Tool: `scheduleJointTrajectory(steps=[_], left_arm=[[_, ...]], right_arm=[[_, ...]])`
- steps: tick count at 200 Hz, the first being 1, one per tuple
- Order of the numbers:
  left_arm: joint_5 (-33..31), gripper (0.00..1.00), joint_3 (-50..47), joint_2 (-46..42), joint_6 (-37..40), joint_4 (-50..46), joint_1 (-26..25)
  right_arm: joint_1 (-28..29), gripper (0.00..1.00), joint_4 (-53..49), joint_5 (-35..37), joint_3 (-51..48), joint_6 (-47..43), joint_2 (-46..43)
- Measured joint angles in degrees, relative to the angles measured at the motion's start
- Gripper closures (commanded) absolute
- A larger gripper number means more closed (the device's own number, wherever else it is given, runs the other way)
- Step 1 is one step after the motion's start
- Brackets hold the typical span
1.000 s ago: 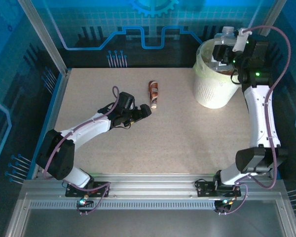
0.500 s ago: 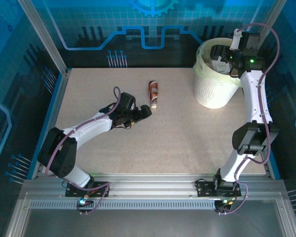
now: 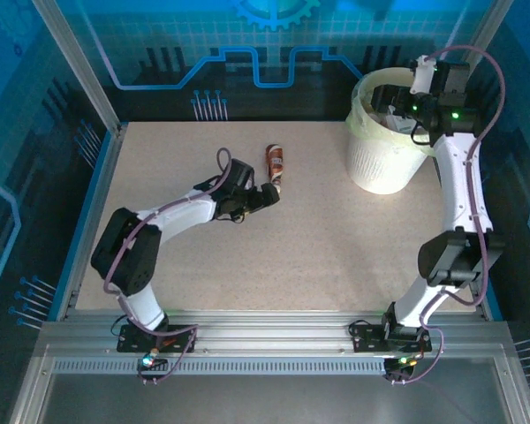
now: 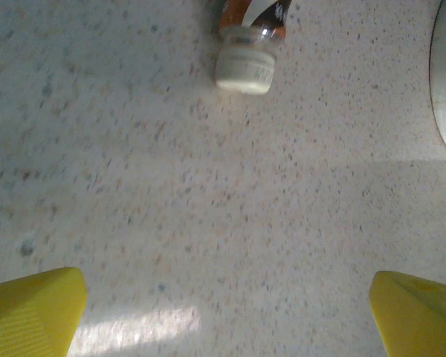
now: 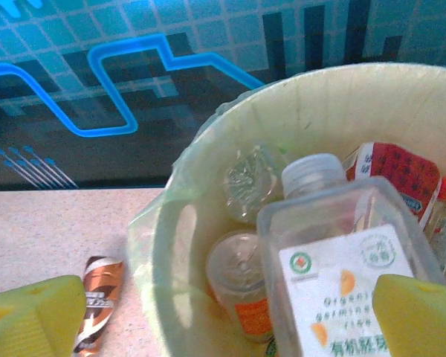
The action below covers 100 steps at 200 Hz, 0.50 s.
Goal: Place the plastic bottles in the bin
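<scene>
One small brown-labelled plastic bottle (image 3: 275, 166) lies on the speckled table (image 3: 336, 247), upper centre of the top view, with its cap toward the left gripper (image 4: 223, 305). Those jaws are wide apart and empty, just short of the cap.

Step in hand: approach. Next: advance to straddle the bottle, then close.

The right gripper (image 5: 227, 312) hovers over the white lined bin (image 3: 375, 168), upper right, jaws spread and holding nothing.

The bottle (image 3: 275, 166) is brown-labelled and white-capped, the table (image 3: 318, 238) speckled beige, the bin (image 3: 375, 168) white, lined pale yellow.
</scene>
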Motion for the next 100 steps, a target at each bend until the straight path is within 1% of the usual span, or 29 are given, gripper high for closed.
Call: scheduleJointTrajectory(steps=[39,59,79,100], left_arm=[[-3.32,0.04,8.94,8.72,4.55,0.66,-0.33],[-7.41,0.08,14.62,13.49,7.04,-0.15,-1.07],[-11.74,0.10,20.44,18.21,9.14,-1.64,-2.19],[-14.99,0.11,24.39,21.84,10.88,-3.10,-3.02]], right_arm=[[0.13,0.00,1.75,-3.04,-4.94,4.24,-7.26],[0.61,0.00,4.07,-4.96,-10.10,6.51,-12.66],[1.29,0.00,6.95,-6.78,-16.70,9.88,-18.86],[1.51,0.00,8.90,-7.63,-22.08,13.51,-24.00]])
